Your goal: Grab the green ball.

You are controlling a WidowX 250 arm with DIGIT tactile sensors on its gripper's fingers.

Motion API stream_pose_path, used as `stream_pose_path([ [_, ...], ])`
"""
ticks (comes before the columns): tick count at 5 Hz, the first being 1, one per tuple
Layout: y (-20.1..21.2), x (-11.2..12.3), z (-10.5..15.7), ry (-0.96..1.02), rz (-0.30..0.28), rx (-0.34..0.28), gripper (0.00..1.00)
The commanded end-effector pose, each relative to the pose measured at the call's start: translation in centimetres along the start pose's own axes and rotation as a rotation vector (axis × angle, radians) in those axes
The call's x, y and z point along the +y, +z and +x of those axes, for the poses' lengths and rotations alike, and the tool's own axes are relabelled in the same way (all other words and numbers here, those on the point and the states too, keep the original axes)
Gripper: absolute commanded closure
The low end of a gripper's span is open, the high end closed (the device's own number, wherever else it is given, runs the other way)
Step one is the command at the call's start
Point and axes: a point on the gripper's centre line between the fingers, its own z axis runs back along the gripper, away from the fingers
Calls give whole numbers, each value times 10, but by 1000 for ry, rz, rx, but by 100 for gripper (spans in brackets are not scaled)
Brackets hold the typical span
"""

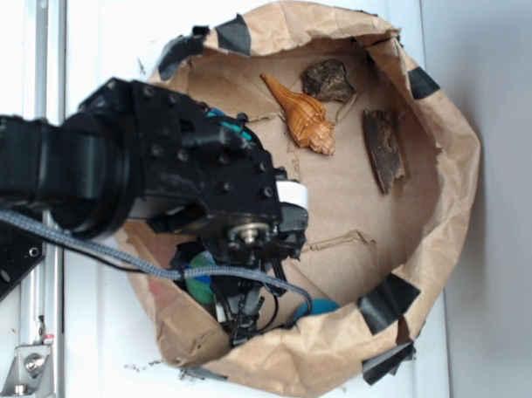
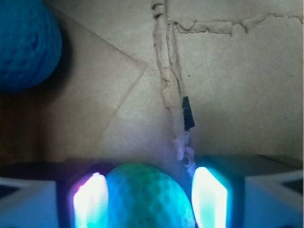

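The green ball [image 2: 147,197] sits low in the wrist view, right between the two glowing fingers [image 2: 209,197] of the gripper [image 2: 151,202]. It lies about midway between the fingers, and there is no clear gap on either side. The fingers are partly open around the ball and do not look like they are squeezing it yet, though the glow makes the left side hard to judge. In the outside view the ball [image 1: 199,275] peeks out under the black arm [image 1: 162,173], near the front edge of the paper bag nest [image 1: 443,135].

The step in hand looks like the grab itself: the gripper is in place around the ball. The next move calls for closing the fingers gently until both touch it, then lifting.

The ball is round, so it has no long side and points no way; any grip angle works.

The blue ball [image 2: 26,45] rests well apart in the top left corner on the brown paper floor [image 2: 247,85]. A shell [image 1: 300,113] lies far off.
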Motion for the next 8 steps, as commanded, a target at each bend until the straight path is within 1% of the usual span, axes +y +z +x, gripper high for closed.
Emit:
stream_pose_path([
  [1, 6, 4, -1, 11, -4, -23, 100],
  [4, 11, 6, 2, 26, -4, -38, 100],
  [5, 32, 15, 7, 67, 79, -104, 100],
  [6, 86, 24, 11, 135, 132, -238, 100],
  [7, 136, 26, 7, 203, 173, -308, 100],
  [8, 166, 37, 3, 233, 203, -339, 100],
])
